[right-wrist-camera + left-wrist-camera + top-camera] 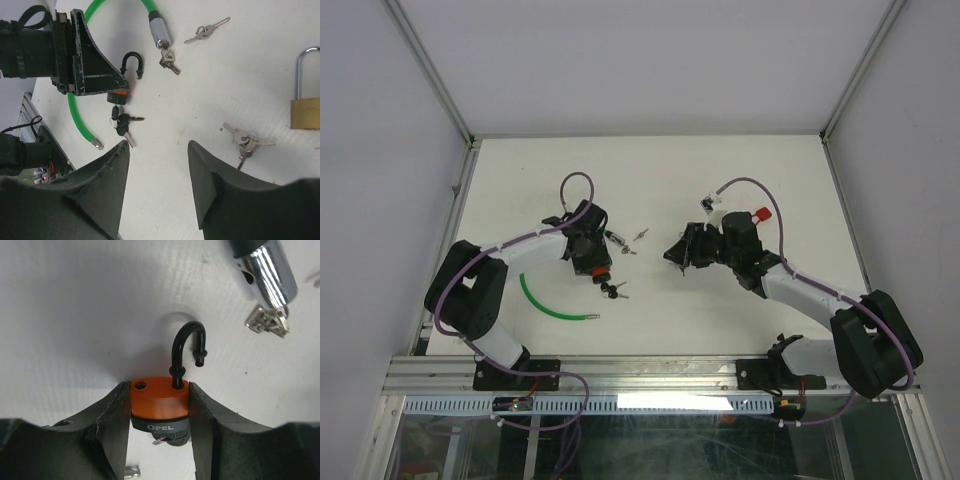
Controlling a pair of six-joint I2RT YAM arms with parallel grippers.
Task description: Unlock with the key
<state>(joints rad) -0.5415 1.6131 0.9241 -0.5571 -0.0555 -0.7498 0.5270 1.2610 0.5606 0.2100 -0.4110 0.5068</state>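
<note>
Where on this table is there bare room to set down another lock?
Bare: the far strip of the table beyond both arms, and the near middle between the green cable and the right arm's base. Crowded: between the orange padlock in the left gripper and the open right gripper, where key bunches lie.

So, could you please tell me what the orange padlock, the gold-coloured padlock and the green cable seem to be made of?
Orange padlock: matte orange body, probably plastic or a plastic cover; its black shackle is glossy, likely coated metal. Gold-coloured padlock: looks like brass, dull yellow sheen, with a silvery shackle, steel-like. Green cable: shiny plastic sheath, ending in a mirror-chrome metal cylinder.
</note>
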